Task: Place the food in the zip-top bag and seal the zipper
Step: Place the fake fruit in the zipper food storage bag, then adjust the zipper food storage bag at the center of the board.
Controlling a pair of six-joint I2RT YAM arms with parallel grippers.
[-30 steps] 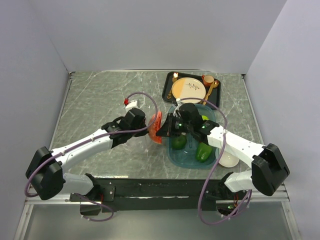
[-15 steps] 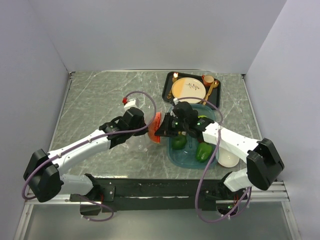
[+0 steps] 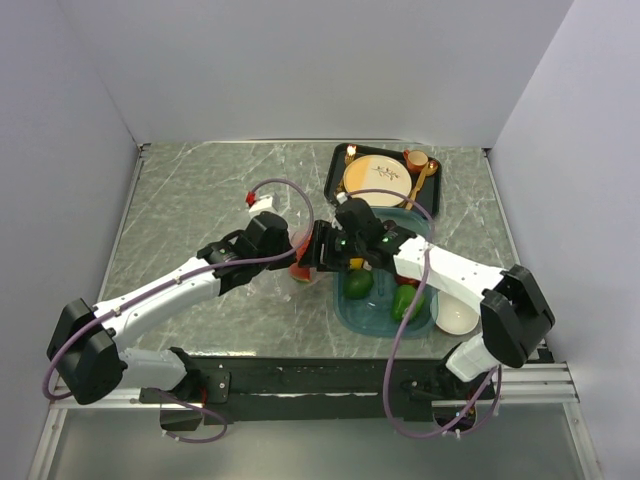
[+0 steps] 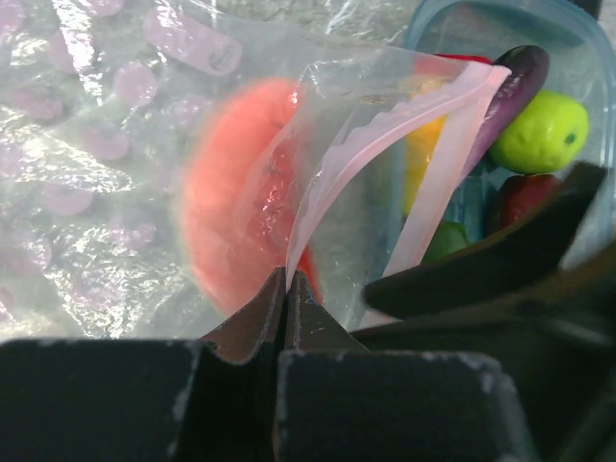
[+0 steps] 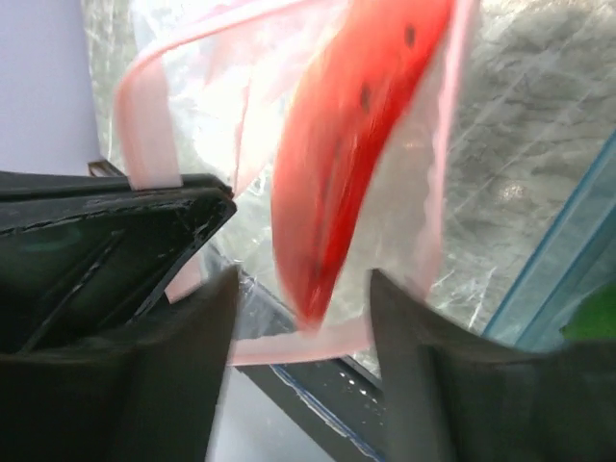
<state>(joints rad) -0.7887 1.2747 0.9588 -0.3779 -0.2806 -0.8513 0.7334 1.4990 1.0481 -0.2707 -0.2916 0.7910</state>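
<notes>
The left arm [image 3: 160,295] reaches in over the grey marbled table [image 3: 190,190] toward the middle. The left jaws are pressed together on the near edge of the zip-top bag [image 4: 125,144], with the fingertips [image 4: 262,313] meeting just where the pale pink zipper [image 4: 385,135] bends down to them. The bag is lifted at that edge and its mouth gapes toward the right, the pink strip opening out in a loop. The rest of the clear plastic lies crumpled on the table.

The red watermelon slice [image 4: 236,221] shows through the bag's film in the left wrist view. In the right wrist view it is blurred and sits within the loop of the zipper, its lower tip between the two dark fingers [image 5: 183,318] of the right arm. The right jaws stand apart at the bag's mouth, and neither finger appears to press on the slice.

Just right of the bag, the translucent teal tray [image 3: 428,322] holds the remaining food: two green peppers [image 3: 360,283], a lime-green round piece [image 4: 541,130], a dark purple piece [image 4: 510,82] and yellow and red pieces that are partly hidden. A white bowl [image 3: 458,318] sits at the tray's near right corner, and the tan plate [image 3: 378,178] with gold cutlery lies beyond the tray
</notes>
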